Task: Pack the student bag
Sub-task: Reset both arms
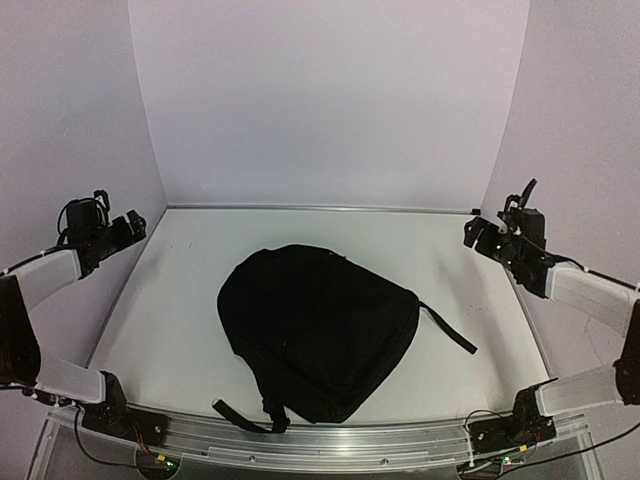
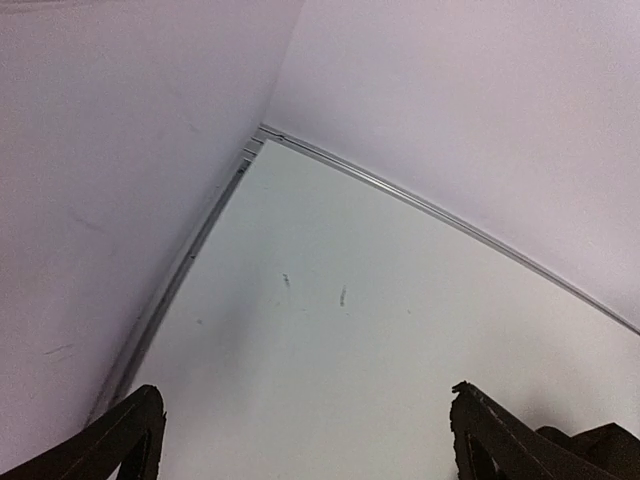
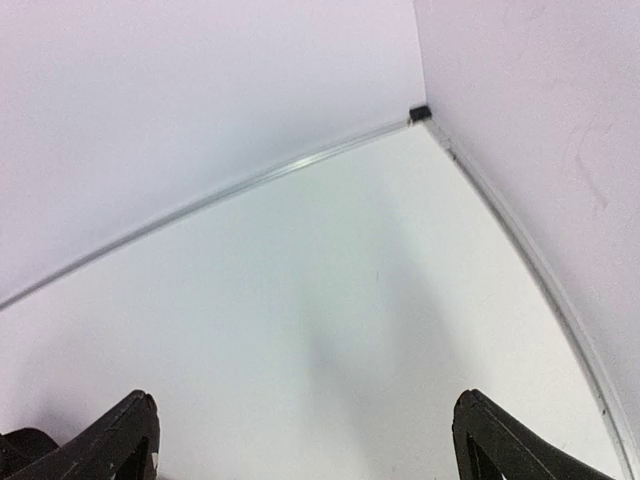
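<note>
White walls (image 1: 330, 100) close in three sides, meeting at sharp corners behind the bag (image 1: 320, 335). White worktop (image 1: 180, 300) runs from the wall foot to a metal rail (image 1: 330, 440) just in front of the bag. A thin metal trim (image 1: 320, 208) lines the wall foot well behind the bag.

The bag is black and soft, lying flat and zipped shut around the middle of the worktop, nearer the rail than the back wall. Its near end touches or overhangs the rail; cannot tell which.

Left arm (image 1: 45, 275) sits far left of the bag, right arm (image 1: 590, 295) far right of it, both raised by the side walls.

Left hand (image 1: 135, 225) is up and behind-left of the bag, well apart from it, fingers spread wide and holding nothing. Its wrist view shows only bare worktop and the wall corner between the fingertips. Right hand (image 1: 475, 232) is up and behind-right of the bag, also well apart, fingers spread wide and empty. Same bare worktop in its wrist view.

One strap (image 1: 450, 330) trails off the bag's right side onto the worktop. Another strap loop (image 1: 245, 418) lies at the bag's near-left end, by the rail.

A small black block (image 3: 420, 113) sits in the wall corner behind-right of the bag. Faint scuff marks (image 2: 342, 296) dot the worktop behind-left of the bag.
</note>
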You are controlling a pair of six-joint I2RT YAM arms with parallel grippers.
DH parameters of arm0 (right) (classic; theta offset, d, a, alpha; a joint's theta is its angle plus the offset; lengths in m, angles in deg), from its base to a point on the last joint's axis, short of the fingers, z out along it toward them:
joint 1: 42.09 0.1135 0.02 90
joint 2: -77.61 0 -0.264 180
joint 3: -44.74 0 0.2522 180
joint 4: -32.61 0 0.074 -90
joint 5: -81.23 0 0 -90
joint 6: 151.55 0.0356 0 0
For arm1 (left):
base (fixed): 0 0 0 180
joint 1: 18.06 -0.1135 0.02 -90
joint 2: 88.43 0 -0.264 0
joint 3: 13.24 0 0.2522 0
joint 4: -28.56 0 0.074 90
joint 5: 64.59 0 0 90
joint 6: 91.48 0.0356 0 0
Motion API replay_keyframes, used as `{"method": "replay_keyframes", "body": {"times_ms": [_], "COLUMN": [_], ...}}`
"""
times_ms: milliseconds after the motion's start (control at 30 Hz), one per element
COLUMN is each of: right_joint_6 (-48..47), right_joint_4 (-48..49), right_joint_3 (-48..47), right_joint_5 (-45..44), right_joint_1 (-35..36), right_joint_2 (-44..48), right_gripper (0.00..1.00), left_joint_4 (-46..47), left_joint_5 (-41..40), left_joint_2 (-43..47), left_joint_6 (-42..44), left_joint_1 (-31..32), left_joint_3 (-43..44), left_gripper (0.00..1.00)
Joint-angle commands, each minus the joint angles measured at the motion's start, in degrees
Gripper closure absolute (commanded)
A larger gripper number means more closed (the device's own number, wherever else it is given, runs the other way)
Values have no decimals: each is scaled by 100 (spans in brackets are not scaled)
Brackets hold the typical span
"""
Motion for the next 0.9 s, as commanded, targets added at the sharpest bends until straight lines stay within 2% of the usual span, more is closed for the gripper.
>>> {"method": "replay_keyframes", "body": {"times_ms": [0,133,200,300,467,867], "right_joint_6": [-522,-900,-1041,-1162,-1192,-1180], "right_joint_4": [2107,3543,4105,4546,4600,4606], "right_joint_3": [1143,2186,2587,2944,2971,2955], "right_joint_5": [-876,-1105,-1380,-1699,-1598,-1433], "right_joint_1": [5,7,4,5,4,2], "right_joint_2": [821,1203,1328,1394,1445,1471], "right_gripper": [2,2,2,2,2,2], "left_joint_4": [1236,2091,2203,2392,3116,3289], "left_joint_5": [-1169,-1721,-1863,-2009,-2034,-1813], "left_joint_2": [720,973,935,795,531,619], "left_joint_6": [361,415,468,496,492,437], "left_joint_1": [-125,-126,-126,-119,-122,-123], "left_joint_3": [-909,-1721,-1907,-2105,-2546,-2613], "left_gripper": [0,0,0,0,0,0]}}
